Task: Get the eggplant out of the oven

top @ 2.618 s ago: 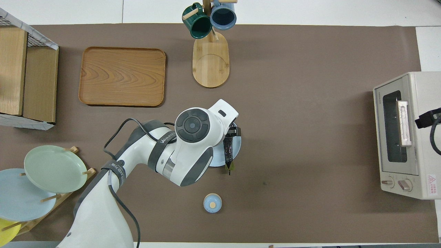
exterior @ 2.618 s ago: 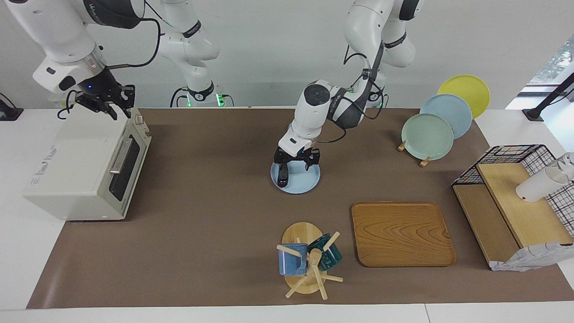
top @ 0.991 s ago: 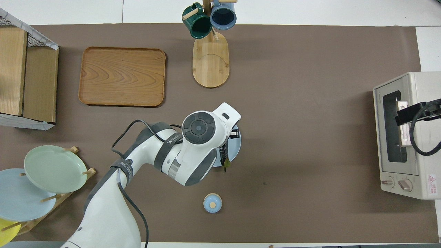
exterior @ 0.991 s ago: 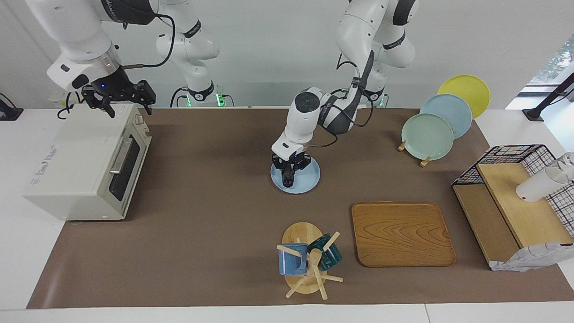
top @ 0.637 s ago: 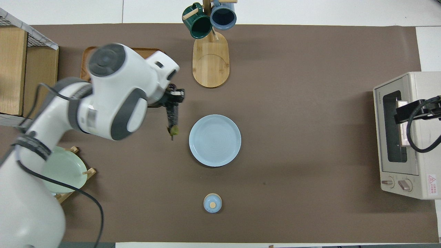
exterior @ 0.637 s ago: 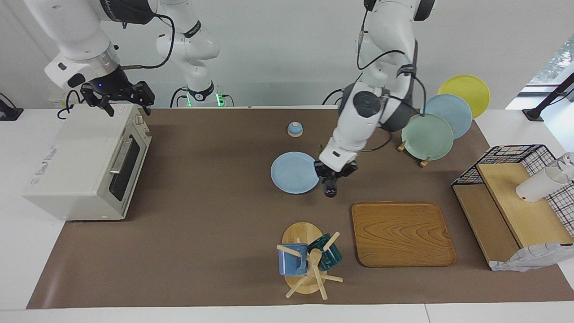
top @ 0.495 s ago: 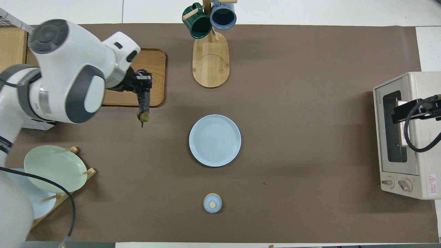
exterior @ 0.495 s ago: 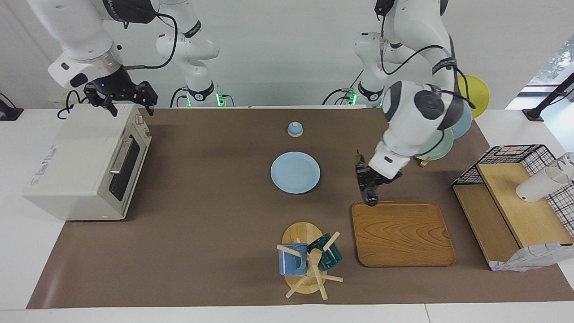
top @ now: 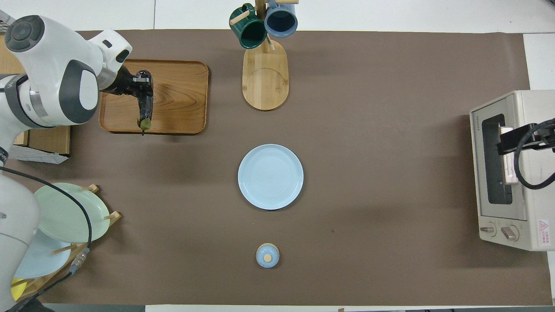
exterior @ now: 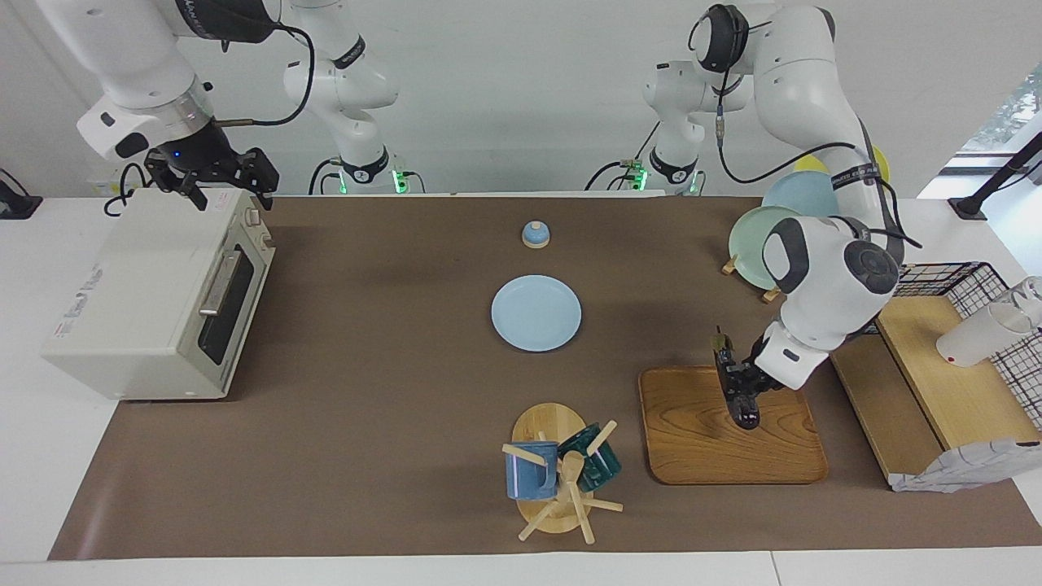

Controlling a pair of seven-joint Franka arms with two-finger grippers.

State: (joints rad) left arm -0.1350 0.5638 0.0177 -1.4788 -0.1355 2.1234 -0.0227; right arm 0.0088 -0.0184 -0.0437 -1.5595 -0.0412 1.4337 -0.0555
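Holding the eggplant (exterior: 735, 389) in my left gripper (exterior: 742, 393), I have it over the wooden tray (exterior: 700, 439), my fingers pinched tight around its dark body. It hangs lengthwise, its green stem tip (top: 144, 125) pointing back toward my own end of the table; from the overhead view it lies above the tray's edge nearer to me. Whether its lower end touches the wood I cannot quite tell, though it looks just clear.

My right gripper (exterior: 213, 181) waits over the top of the oven (exterior: 130, 293), fingers spread wide and holding nothing. The oven's dark glass door (top: 496, 160) is closed.

1 light blue plate (exterior: 536, 312) sits bare in the middle of the brown mat, well apart from the tray. Nearer to me than that plate is a small blue lid with a wooden knob (exterior: 535, 234).

The mug tree (exterior: 562, 476) carries 2 mugs, 1 blue (exterior: 523, 472) and 1 dark green (exterior: 598, 460). The wire basket (exterior: 944, 285) at my left arm's end holds a white cup (exterior: 973, 338) lying tilted on its wooden shelf.
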